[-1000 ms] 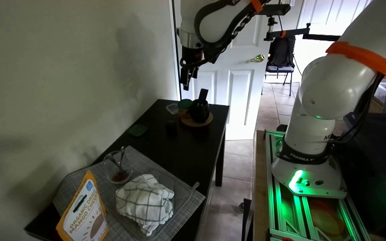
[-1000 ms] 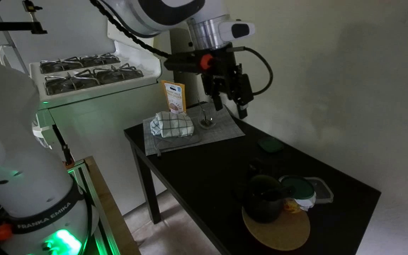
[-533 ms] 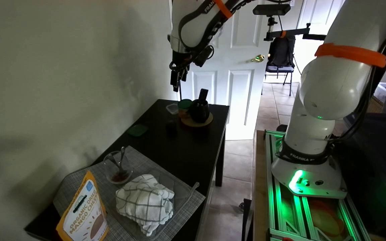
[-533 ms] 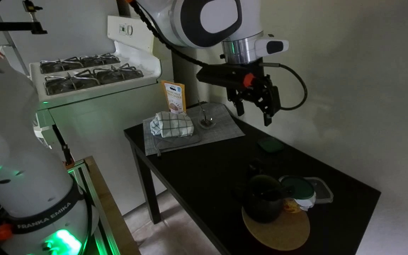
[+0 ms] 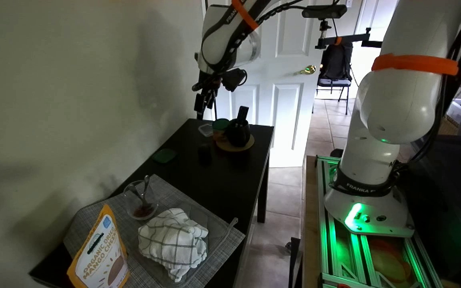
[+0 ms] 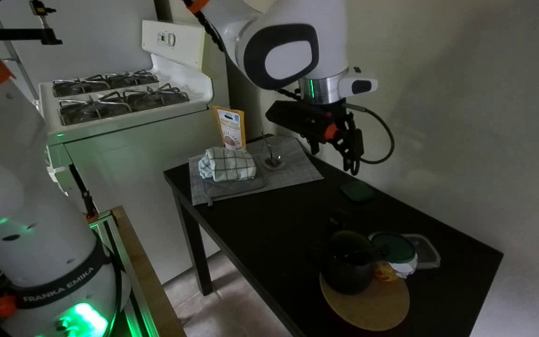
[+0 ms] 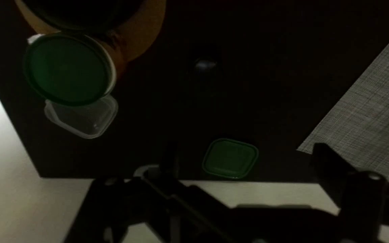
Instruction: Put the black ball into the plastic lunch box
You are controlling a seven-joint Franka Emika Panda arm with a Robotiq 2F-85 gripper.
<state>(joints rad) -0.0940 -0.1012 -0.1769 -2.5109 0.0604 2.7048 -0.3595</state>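
Hovering above table (image 6: 274, 229) | gripper (image 7: 245, 150) spread wide, unclenched | black ball (image 7: 205, 64) well apart

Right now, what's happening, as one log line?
claw: open, empty | black ball: on table, unboxed | plastic lunch box: beside green-lidded jar

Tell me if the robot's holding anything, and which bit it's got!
Nothing is held: the gripper is open, its jaws wide apart. The green lid showing between them in the wrist view lies on the table.
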